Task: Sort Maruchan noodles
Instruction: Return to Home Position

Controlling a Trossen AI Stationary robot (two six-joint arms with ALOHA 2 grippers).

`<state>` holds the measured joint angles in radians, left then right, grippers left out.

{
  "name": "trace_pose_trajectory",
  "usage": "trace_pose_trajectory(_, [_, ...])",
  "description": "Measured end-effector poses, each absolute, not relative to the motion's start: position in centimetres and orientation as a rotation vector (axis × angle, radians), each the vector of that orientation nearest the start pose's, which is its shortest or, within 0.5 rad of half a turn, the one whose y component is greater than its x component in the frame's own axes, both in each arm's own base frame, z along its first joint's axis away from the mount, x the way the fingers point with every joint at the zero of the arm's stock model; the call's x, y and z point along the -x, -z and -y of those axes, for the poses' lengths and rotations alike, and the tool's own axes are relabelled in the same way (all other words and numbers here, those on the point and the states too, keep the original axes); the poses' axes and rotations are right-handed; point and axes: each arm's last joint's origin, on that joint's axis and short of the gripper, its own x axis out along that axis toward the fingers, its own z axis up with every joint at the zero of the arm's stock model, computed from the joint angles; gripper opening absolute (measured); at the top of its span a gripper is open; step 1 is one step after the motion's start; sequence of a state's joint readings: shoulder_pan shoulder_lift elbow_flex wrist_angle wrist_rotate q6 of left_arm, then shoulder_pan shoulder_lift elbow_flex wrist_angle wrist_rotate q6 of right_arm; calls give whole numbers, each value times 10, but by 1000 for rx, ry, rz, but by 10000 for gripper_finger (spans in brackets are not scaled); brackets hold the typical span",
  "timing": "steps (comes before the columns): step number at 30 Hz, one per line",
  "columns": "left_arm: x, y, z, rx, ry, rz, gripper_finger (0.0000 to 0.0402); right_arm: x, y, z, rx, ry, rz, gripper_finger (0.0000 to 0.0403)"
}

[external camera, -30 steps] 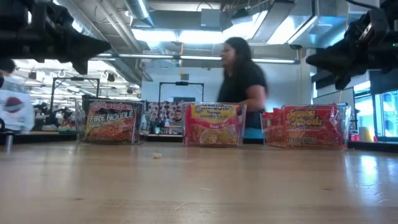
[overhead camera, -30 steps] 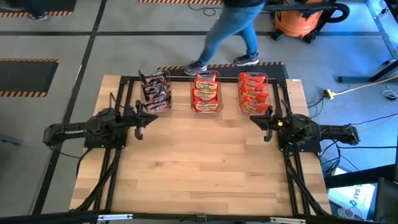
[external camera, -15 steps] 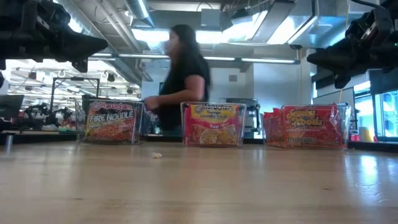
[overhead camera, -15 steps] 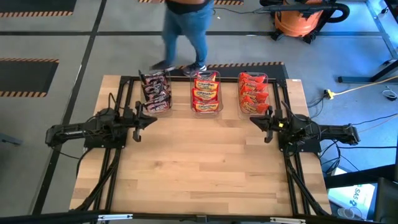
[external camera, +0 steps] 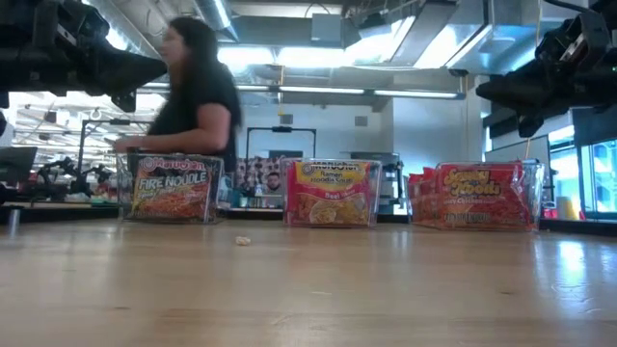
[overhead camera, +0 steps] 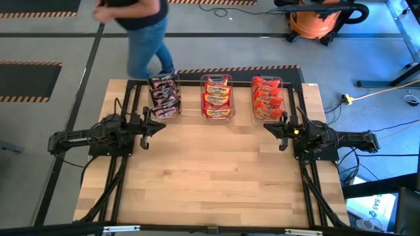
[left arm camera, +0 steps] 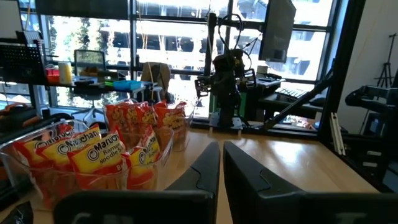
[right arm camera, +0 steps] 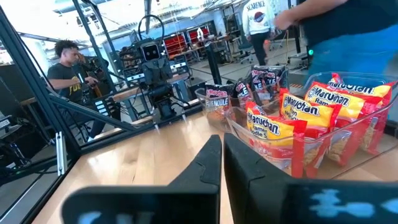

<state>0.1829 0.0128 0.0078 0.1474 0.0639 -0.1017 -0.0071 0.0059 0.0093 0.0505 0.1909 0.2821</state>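
Judging by how things lie, I take the sorting as done. Every pack I can see sits in a bin along the far edge of the desk [overhead camera: 216, 177]: the black packs [overhead camera: 164, 98] in the left bin [overhead camera: 180, 92], the yellow packs [overhead camera: 217, 98] in the middle bin [overhead camera: 233, 98], the red packs [overhead camera: 266, 98] in the right bin [overhead camera: 252, 92]. They stand on edge in rows, one colour to a bin, none mixed as far as I can tell. No pack lies loose on the bare wood. The low view shows only a tiny pale crumb [external camera: 242, 240] on the desk in front of the bins, too small to name.

My left fingers [overhead camera: 156, 125] hang above the desk just short of the left bin, pressed together on nothing; my wrist view shows only a thin slit between them. My right fingers [overhead camera: 271, 126] hang likewise near the right bin, pressed together and empty. Both arms are drawn in over their own sides of the desk, well apart, with open wood between them.

What is left, I think, is only to settle both arms at rest; nothing more wants picking. A person [overhead camera: 141, 33] walks past beyond the far edge, near the left bin but clear of my arms, so I would keep off that edge.
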Motion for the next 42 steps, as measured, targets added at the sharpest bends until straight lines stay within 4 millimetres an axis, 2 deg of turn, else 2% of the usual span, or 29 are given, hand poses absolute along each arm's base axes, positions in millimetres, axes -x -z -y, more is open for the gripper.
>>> trace_pose_trajectory(12, [-96, -179, -16, 84, -111, 148, 2, -97, -171, 6, -286, 189, 81, 2])
trace_pose_trajectory(27, [-96, -179, -16, 84, -111, 148, 19, -97, -171, 6, -286, 189, 81, 2])
trace_pose_trajectory(42, [-96, -179, -16, 84, -110, 148, 3, -97, -171, 6, -286, 189, 81, 2])
